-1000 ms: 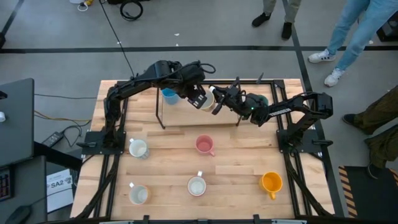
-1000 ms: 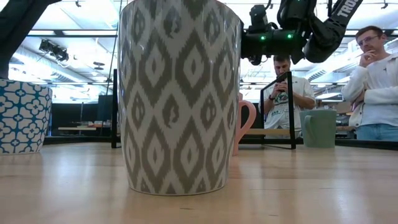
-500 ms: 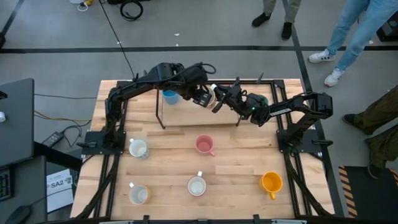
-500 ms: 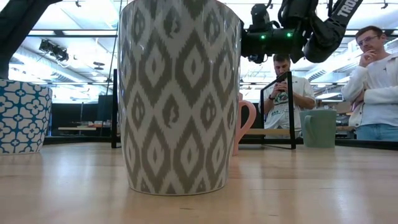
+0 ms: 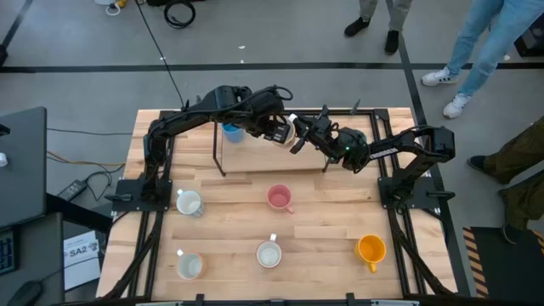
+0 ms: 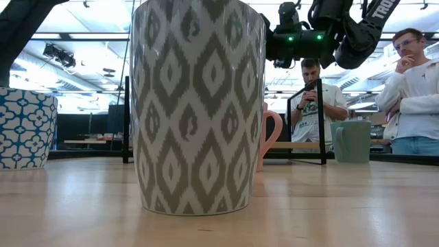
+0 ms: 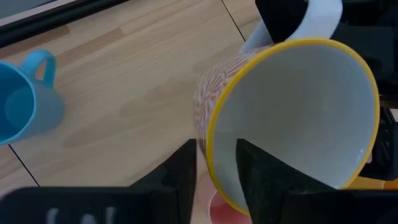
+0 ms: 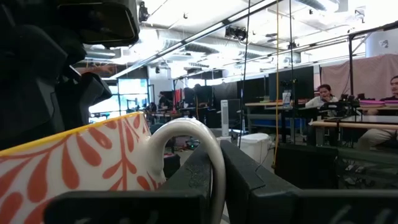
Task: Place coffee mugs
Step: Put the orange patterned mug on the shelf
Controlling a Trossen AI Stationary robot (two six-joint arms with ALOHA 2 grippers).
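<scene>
Both grippers have closed in on each other above the rack at the table's far edge: the right gripper holds the orange-patterned mug (image 7: pixel 286 118) while the left gripper closes in on it. Left fingers (image 7: pixel 180 177) straddle its yellow rim, one inside, one outside, still closing. The right gripper's fingers (image 8: pixel 249 180) are clamped on the white handle (image 8: pixel 193 146), so a handover looks underway. White inside, the mug hangs tilted above the wood, the blue mug (image 7: pixel 25 102) beyond.
</scene>
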